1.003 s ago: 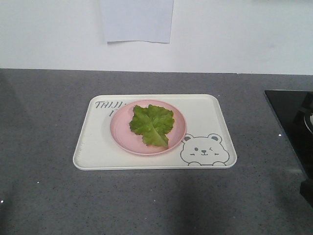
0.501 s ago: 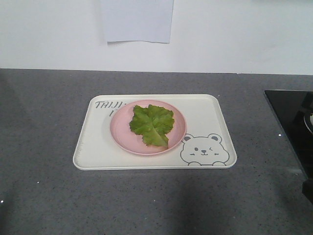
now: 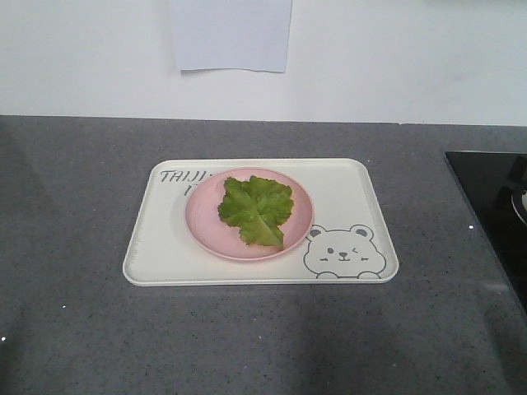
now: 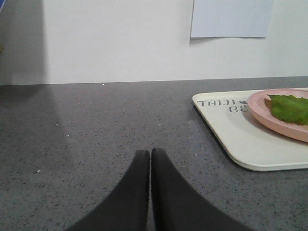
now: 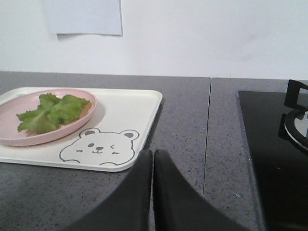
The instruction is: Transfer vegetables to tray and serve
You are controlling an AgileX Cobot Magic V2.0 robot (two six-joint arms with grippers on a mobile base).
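Observation:
A green lettuce leaf [image 3: 257,211] lies on a round pink plate [image 3: 206,222], which stands on the cream-white bear tray [image 3: 165,247] in the middle of the grey counter. The leaf also shows in the left wrist view [image 4: 290,108] and the right wrist view [image 5: 50,112]. My left gripper [image 4: 150,153] is shut and empty, low over the counter to the left of the tray [image 4: 240,139]. My right gripper [image 5: 153,153] is shut and empty, well short of the tray. Neither gripper shows in the front view.
A black stove top [image 3: 494,214] with a burner grate [image 5: 296,120] lies at the counter's right. A white wall with a paper sheet [image 3: 230,33] stands behind the counter. A seam [image 5: 207,139] runs through the counter right of the tray.
A dark shape at the lower right edge of the front view has gone out of frame. The tray, plate and leaf have not moved.

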